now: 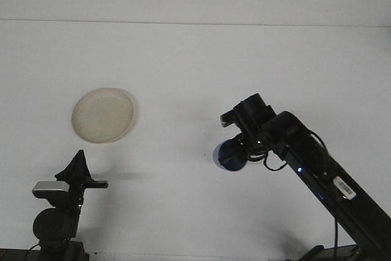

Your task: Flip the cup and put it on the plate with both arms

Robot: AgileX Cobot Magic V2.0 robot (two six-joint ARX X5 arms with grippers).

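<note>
A blue cup (230, 156) hangs above the white table near its middle, tilted with its mouth facing up toward me. My right gripper (239, 151) is shut on the blue cup, the black arm reaching in from the lower right. A round cream plate (102, 115) lies flat on the table at the left, far from the cup. My left gripper (78, 164) rests low at the bottom left, pointing up, with its fingers together and nothing in them.
The white table (195, 71) stretches to a wall line at the back. My right arm's long black link (333, 194) crosses the lower right corner of the table.
</note>
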